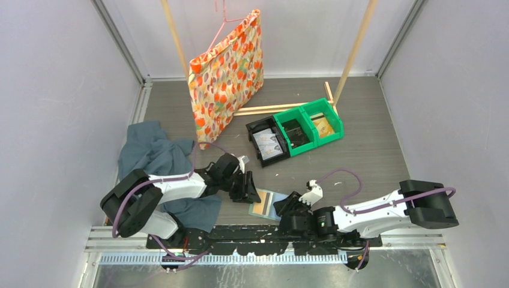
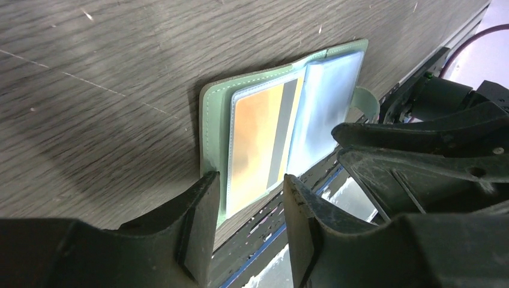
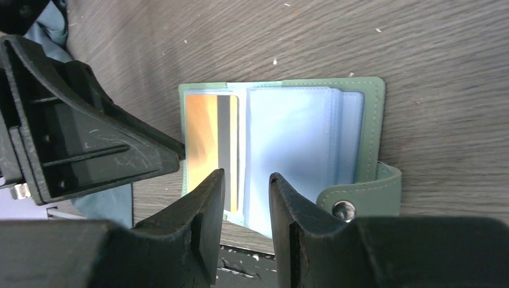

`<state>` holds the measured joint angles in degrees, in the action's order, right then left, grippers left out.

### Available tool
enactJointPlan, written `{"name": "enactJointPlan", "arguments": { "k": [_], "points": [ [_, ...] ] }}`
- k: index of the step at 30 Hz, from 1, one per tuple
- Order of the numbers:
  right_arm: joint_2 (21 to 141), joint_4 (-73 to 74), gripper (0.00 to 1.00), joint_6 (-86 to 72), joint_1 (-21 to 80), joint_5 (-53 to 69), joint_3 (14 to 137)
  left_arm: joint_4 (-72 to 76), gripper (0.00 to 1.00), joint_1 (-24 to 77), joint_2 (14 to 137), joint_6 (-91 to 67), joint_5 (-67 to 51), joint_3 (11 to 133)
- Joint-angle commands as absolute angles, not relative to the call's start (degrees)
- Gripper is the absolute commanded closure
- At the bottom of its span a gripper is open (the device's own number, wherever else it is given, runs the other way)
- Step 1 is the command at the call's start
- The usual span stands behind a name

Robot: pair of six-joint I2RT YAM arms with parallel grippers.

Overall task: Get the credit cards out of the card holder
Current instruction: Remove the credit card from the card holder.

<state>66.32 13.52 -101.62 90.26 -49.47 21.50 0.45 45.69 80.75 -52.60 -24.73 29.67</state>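
The card holder (image 1: pixel 268 204) lies open and flat near the table's front edge, sage-green outside (image 2: pixel 213 132) with pale blue sleeves (image 3: pixel 294 144). An orange card with a grey stripe (image 2: pixel 258 144) (image 3: pixel 207 132) sits in its left clear sleeve. My left gripper (image 1: pixel 247 191) (image 2: pixel 251 179) is open at the holder's left side, with the card's corner showing in the gap between its fingers. My right gripper (image 1: pixel 288 207) (image 3: pixel 246 175) is open over the holder's near edge, around the middle fold. Neither holds anything. The snap strap (image 3: pixel 360 201) sticks out at the right.
Two green bins (image 1: pixel 309 126) and a black bin (image 1: pixel 267 144) stand mid-table. A dark teal cloth (image 1: pixel 156 159) lies under the left arm. An orange-patterned bag (image 1: pixel 227 75) hangs at the back between wooden poles (image 1: pixel 354 48). The metal front rail (image 1: pixel 270 231) runs just below the holder.
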Motion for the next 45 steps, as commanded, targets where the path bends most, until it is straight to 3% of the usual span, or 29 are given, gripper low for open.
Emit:
{"name": "enactJointPlan", "arguments": {
  "k": [1,19,29,34,38,45],
  "points": [
    [66.14,12.73,0.62,-104.77,90.03,-50.91,19.70,6.66,0.57,45.88,81.26,-54.83,-28.07,28.02],
    [69.46,8.43,0.63,-107.68,89.87,-48.68,17.14,15.09,0.66,46.78,82.81,-59.56,-31.80,27.77],
    [67.22,8.81,0.63,-108.54,89.80,-47.80,15.15,14.76,0.96,46.76,83.68,-59.24,-32.51,28.15],
    [65.91,8.74,0.61,-108.49,89.80,-46.58,13.89,15.08,0.99,46.84,84.50,-58.99,-33.75,28.96],
    [64.36,8.38,0.52,-108.21,89.82,-45.90,12.68,16.58,1.00,47.85,87.64,-59.02,-35.05,29.64],
    [60.18,9.90,0.51,-106.02,89.80,-47.04,12.23,20.97,1.00,50.30,93.01,-60.74,-36.21,32.61]
  ]
}}
